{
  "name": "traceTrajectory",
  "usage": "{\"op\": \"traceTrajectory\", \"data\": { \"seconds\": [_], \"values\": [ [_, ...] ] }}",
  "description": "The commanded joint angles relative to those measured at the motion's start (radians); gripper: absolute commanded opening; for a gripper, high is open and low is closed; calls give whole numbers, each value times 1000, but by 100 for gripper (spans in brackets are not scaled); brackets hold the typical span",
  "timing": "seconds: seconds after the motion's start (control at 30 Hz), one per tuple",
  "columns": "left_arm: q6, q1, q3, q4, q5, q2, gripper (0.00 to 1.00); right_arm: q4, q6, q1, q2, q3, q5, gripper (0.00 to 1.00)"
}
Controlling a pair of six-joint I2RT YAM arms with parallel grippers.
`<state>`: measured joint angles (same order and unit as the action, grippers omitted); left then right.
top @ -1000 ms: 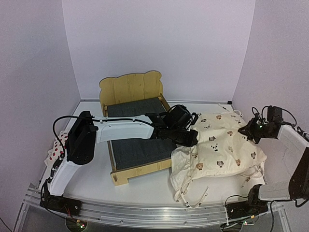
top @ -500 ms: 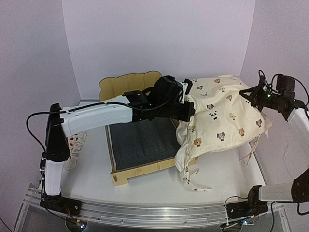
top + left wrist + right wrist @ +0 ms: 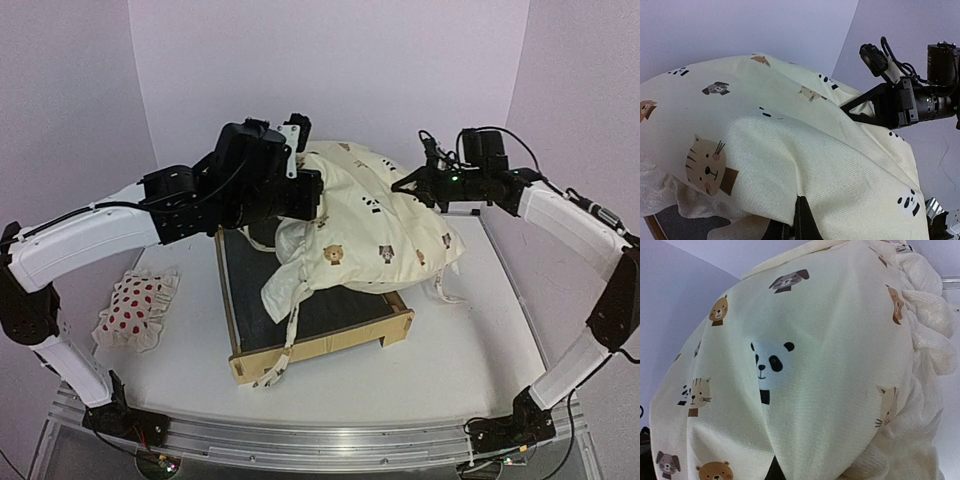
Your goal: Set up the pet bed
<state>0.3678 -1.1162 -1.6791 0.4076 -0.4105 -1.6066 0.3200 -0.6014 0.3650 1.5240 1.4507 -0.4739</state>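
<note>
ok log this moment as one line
left tool: shut on cream ruffled animal-print sheet | right tool: shut on same sheet | sheet: held up over light plywood pet bed

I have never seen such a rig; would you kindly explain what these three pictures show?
These are two robot arms bolted at the near edge of a table. The wide picture comes from a fixed camera above and behind them; the other two come from cameras on the wrists, mostly filled by fabric. On the table stands a small wooden pet bed, a red-spotted pillow to its left. The left gripper and right gripper are each shut on a cream animal-print sheet, holding it up over the bed.
</note>
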Motion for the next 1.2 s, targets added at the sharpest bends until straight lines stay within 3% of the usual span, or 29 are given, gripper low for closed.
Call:
{"op": "traceTrajectory", "data": {
  "seconds": [0.0,0.33,0.57,0.9,1.17],
  "values": [
    [-19,-2,55,-13,-140,113,0,-81,72,88,85,98,46,0],
    [-60,8,21,86,-286,132,0,-85,104,167,248,249,57,0],
    [-90,79,-11,143,-286,148,0,-87,138,197,269,287,94,0],
    [44,238,292,138,-171,200,0,-153,173,201,328,158,159,0],
    [99,246,385,142,-153,177,0,-159,202,201,404,160,162,0]
  ]
}}
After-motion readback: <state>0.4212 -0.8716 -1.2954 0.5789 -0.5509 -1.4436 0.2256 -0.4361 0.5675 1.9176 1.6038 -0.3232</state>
